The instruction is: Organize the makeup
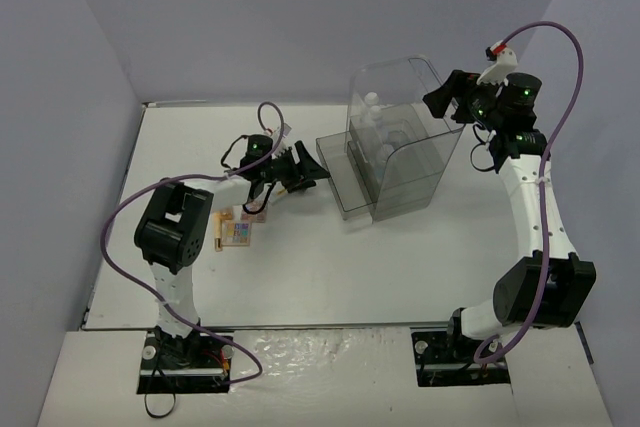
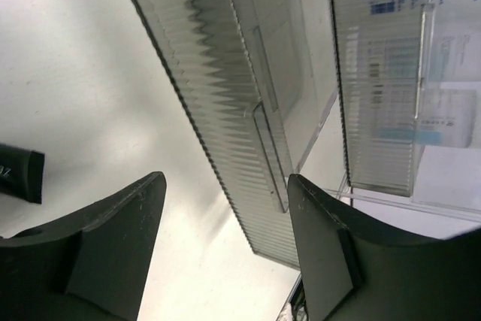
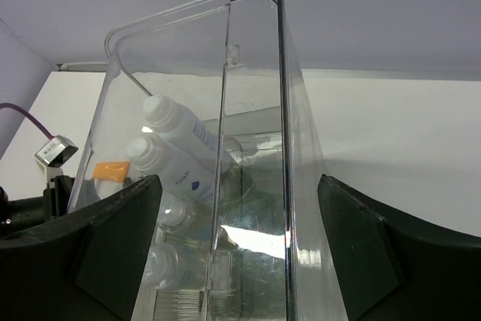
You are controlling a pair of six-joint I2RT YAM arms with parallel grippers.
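Several white bottles point(image 3: 174, 127) stand inside the clear plastic case point(image 1: 400, 137); they also show from above point(image 1: 374, 113). The multicolour eyeshadow palette point(image 1: 238, 235) lies flat on the table beside the left arm. A black slim tube point(image 2: 18, 173) lies left of my left gripper point(image 2: 225, 180), which is open with nothing between its fingers, right in front of the pulled-out ribbed drawer point(image 2: 240, 103). My right gripper point(image 3: 239, 182) is open, its fingers either side of the case's upright wall without touching it. An orange item point(image 3: 111, 170) shows through the case.
The drawer point(image 1: 338, 179) sticks out from the case's base toward the left gripper point(image 1: 308, 171). The right gripper point(image 1: 438, 102) hovers at the case's back right top. Grey walls close the table on three sides.
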